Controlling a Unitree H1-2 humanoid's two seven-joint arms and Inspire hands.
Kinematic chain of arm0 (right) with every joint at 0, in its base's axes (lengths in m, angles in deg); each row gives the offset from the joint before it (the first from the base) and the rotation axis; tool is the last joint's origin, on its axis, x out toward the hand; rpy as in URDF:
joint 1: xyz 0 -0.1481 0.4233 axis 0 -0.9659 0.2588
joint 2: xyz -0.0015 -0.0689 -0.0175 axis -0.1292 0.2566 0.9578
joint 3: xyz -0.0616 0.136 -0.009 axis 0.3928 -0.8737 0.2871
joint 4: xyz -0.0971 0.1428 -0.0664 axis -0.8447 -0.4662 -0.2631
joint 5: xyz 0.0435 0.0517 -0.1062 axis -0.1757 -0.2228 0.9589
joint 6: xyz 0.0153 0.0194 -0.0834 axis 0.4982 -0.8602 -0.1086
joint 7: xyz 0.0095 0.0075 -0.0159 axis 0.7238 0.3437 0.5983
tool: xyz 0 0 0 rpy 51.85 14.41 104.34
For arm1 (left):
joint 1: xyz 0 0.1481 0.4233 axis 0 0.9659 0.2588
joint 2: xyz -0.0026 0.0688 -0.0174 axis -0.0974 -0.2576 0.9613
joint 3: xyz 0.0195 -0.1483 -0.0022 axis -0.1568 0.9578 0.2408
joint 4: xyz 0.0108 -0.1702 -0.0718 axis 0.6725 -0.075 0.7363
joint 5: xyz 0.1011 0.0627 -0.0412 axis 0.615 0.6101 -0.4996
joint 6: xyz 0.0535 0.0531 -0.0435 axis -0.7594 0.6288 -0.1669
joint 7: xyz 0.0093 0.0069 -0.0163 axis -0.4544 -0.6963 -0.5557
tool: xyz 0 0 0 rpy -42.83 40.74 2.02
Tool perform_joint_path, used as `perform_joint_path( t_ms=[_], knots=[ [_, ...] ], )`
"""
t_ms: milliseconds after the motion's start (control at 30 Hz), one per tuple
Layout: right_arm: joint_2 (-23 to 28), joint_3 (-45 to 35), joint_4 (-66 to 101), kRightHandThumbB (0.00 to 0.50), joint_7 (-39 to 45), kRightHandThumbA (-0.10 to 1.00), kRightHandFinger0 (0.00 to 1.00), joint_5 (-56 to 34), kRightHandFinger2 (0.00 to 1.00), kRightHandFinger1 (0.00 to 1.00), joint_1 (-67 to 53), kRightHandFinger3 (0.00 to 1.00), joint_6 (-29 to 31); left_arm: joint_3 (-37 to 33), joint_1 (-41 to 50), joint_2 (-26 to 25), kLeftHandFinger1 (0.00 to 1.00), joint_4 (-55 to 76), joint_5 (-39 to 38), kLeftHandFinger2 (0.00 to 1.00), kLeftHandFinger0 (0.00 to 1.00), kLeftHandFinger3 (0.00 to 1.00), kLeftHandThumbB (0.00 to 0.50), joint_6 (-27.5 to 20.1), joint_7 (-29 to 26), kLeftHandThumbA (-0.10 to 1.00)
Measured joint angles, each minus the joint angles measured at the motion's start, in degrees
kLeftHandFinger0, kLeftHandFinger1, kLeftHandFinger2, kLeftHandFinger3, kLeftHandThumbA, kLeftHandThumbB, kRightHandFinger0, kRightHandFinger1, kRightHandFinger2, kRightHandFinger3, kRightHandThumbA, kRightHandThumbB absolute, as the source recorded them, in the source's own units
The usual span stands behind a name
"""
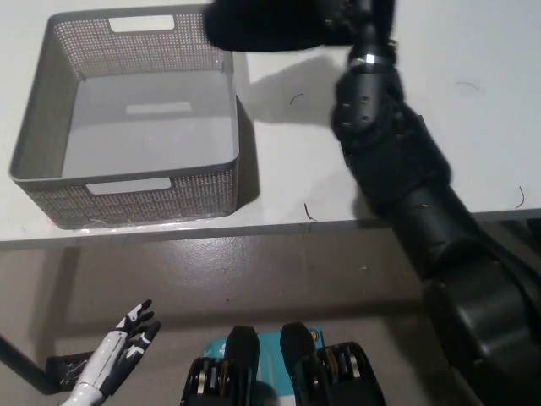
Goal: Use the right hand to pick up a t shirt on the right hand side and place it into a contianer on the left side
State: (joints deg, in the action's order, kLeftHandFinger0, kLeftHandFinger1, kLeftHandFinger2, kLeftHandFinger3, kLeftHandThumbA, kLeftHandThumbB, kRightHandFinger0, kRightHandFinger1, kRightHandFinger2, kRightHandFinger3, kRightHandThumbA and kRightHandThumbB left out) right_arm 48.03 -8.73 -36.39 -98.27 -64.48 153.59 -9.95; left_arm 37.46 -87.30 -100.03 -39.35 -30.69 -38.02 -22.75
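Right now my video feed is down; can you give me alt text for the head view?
The black right hand holds a dark t-shirt in the air over the far right corner of the empty grey basket on the white table. The white left hand hangs open below the table edge, lower left.

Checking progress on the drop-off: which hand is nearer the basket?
Right. The right hand, holding the t-shirt, is at the basket's far right corner; the left hand hangs below the table.
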Motion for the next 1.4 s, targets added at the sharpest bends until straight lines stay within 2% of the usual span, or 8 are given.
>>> perform_joint_path(
  t_ms=[333,633,667,700,733,767,833,1400],
  knots=[
    [-7.68,2.14,-4.64,0.091,0.60,-0.10,0.36,-0.44,0.70,0.48,5.33,0.80,1.15,-3.32,-0.18,1.67,0.81,0.42,0.77,0.96,0.78,1.00,0.389,0.54,0.29,0.98],
    [-10.90,3.66,-8.10,0.104,1.35,-0.10,0.26,-1.00,0.57,0.35,6.60,0.79,1.93,-6.61,-0.70,3.11,0.73,0.78,1.72,0.91,0.70,1.00,0.429,1.36,0.85,0.99],
    [-11.03,3.80,-8.39,0.115,1.50,-0.10,0.39,-1.06,0.67,0.47,6.59,0.88,1.99,-6.81,-0.77,3.16,0.75,1.06,1.79,0.93,0.72,1.00,0.423,1.49,0.90,0.99],
    [-11.12,3.89,-8.67,0.170,1.71,-0.02,0.66,-1.14,0.97,0.75,6.59,1.00,2.01,-7.01,-0.82,3.19,0.76,1.40,1.89,0.94,0.72,1.00,0.420,1.58,0.95,0.99],
    [-11.15,3.88,-8.97,0.191,2.36,0.02,0.79,-1.31,1.00,0.90,6.67,1.00,1.96,-7.26,-0.91,3.18,0.76,1.72,1.99,0.94,0.72,1.00,0.420,1.69,1.04,0.99],
    [-11.15,3.88,-9.19,0.357,2.82,0.41,0.98,-1.41,1.00,1.00,6.71,1.00,1.91,-7.35,-0.97,3.18,0.76,1.89,2.02,0.94,0.71,1.00,0.422,1.72,1.07,0.99],
    [-11.08,4.00,-9.90,0.492,5.48,0.63,1.00,-1.83,1.00,1.00,6.79,1.00,0.94,-7.57,-1.37,3.18,0.76,2.14,2.14,0.94,0.71,1.00,0.434,1.92,1.21,1.00],
    [-10.37,5.81,-10.33,0.500,22.37,0.84,1.00,-2.58,1.00,1.00,8.21,1.00,-9.37,-8.48,-2.09,3.11,0.73,2.99,2.49,0.95,0.67,1.00,0.400,3.52,2.17,0.95]
  ],
)
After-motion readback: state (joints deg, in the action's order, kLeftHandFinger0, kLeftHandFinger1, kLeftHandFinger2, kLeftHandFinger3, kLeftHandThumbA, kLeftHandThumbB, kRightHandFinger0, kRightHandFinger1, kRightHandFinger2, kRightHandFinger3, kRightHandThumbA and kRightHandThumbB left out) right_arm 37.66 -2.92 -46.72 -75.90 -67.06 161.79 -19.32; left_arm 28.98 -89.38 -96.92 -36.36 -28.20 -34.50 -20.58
